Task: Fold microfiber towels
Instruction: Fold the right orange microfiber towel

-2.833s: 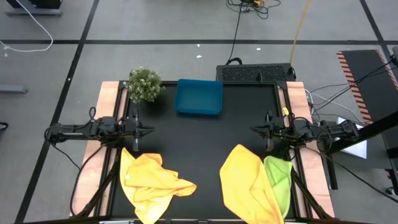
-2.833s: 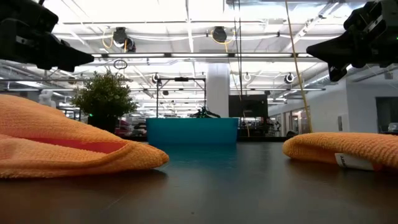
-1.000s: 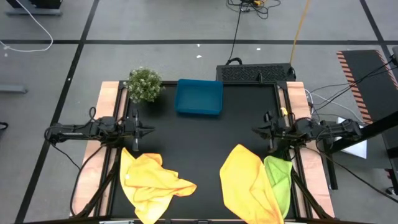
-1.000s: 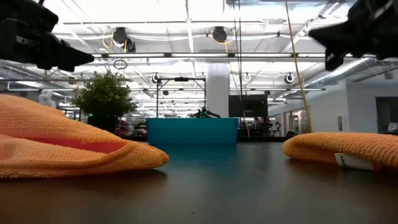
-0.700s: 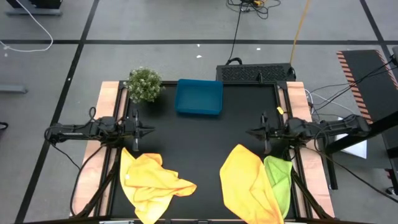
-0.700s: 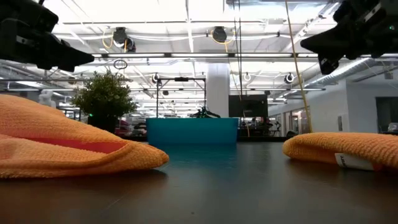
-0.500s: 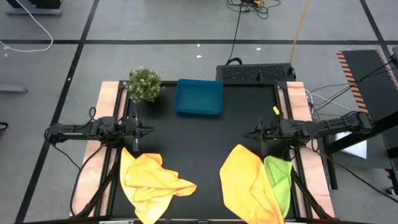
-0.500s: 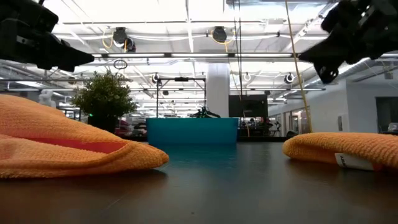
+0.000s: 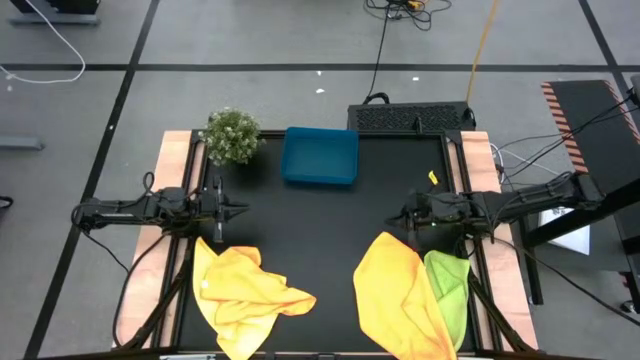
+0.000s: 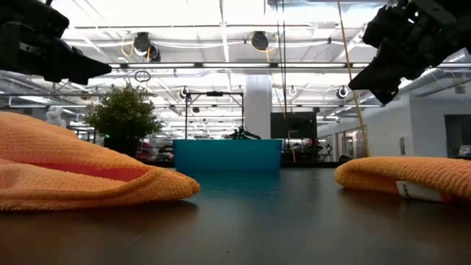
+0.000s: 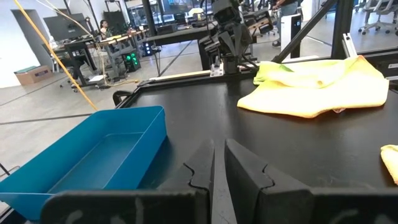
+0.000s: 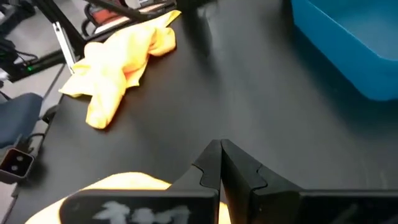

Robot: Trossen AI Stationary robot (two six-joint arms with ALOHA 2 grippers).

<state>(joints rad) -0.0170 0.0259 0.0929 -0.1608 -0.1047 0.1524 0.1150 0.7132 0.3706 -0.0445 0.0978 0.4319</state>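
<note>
Blue tray beside small bushy plant — black table

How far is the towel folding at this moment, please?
Nothing looks folded yet. The crumpled yellow towel lies near the left arm; another yellow towel overlaps the lime green towel near the right arm. The right gripper, shut and empty, is above the table beside that pile; the left gripper waits. The blue tray is empty. All folding remains.

You've got a black table with wooden side strips. On it: blue tray and small plant at the far edge — crumpled yellow towel near-left, yellow towel overlapping a lime green towel near-right.
</note>
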